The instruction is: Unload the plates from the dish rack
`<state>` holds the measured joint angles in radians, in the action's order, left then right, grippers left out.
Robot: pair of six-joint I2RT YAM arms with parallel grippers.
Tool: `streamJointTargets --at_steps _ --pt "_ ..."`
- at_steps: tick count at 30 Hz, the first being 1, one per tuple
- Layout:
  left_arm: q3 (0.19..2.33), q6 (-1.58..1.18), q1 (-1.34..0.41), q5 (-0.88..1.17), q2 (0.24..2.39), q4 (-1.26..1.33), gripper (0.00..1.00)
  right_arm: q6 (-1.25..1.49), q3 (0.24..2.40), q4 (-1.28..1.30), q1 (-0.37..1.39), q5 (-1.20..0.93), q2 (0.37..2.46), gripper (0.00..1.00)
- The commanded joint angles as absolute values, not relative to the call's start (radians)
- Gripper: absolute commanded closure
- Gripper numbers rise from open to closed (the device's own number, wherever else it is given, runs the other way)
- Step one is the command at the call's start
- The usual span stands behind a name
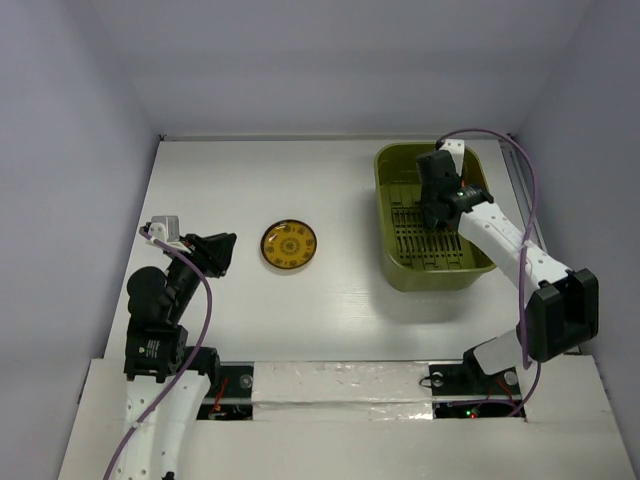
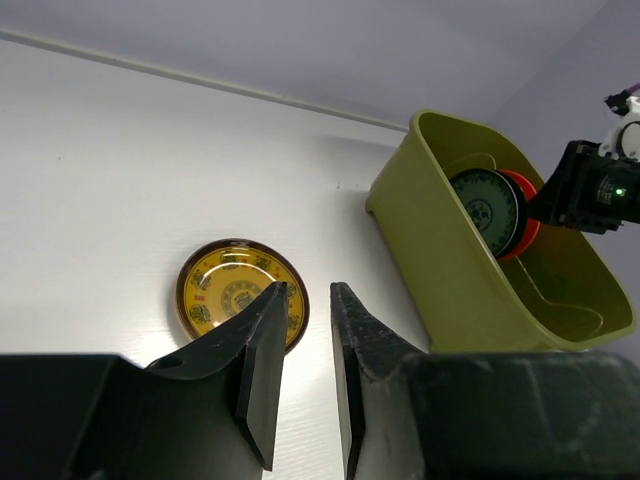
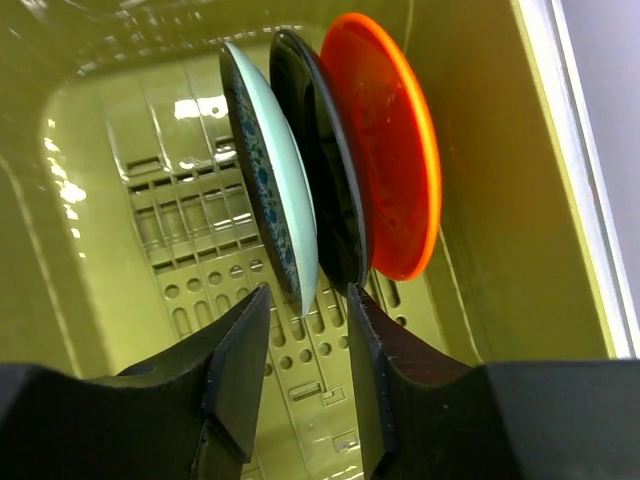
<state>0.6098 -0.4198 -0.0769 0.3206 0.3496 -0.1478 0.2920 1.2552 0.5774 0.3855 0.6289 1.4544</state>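
Top external view: the left gripper, jaws slightly parted and empty, sits just left of a yellow round plate with dark pattern lying flat, face up, on the white desk. Farther right, inside the olive-green plastic dish rack, a teal patterned plate, a dark plate and an orange-red plate stand on edge, side by side. The right gripper has its jaws apart on either side of the teal plate's rim, not clamped.
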Motion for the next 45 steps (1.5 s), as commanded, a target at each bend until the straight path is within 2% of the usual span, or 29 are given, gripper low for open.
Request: streamJointTargets --at_steps 1,15,23,27,40,45 --pt "0.607 -0.419 -0.074 0.333 0.339 -0.101 0.79 0.256 1.313 0.572 0.379 0.652 1.488 0.58" --pt "0.607 -0.417 -0.074 0.334 0.342 -0.103 0.78 0.221 1.393 0.578 0.359 0.704 1.62 0.7" --pt "0.607 -0.417 -0.074 0.337 0.337 -0.101 0.78 0.218 1.428 0.595 0.359 0.739 1.652 0.83" --pt "0.609 -0.417 -0.074 0.337 0.336 -0.1 0.78 0.21 1.457 0.624 0.359 0.759 1.646 0.94" --pt "0.606 -0.419 -0.074 0.342 0.336 -0.098 0.78 0.19 1.594 0.733 0.456 0.834 1.522 1.0" --pt "0.606 -0.419 -0.074 0.342 0.347 -0.097 0.78 0.212 1.612 0.701 0.514 0.734 1.382 1.0"
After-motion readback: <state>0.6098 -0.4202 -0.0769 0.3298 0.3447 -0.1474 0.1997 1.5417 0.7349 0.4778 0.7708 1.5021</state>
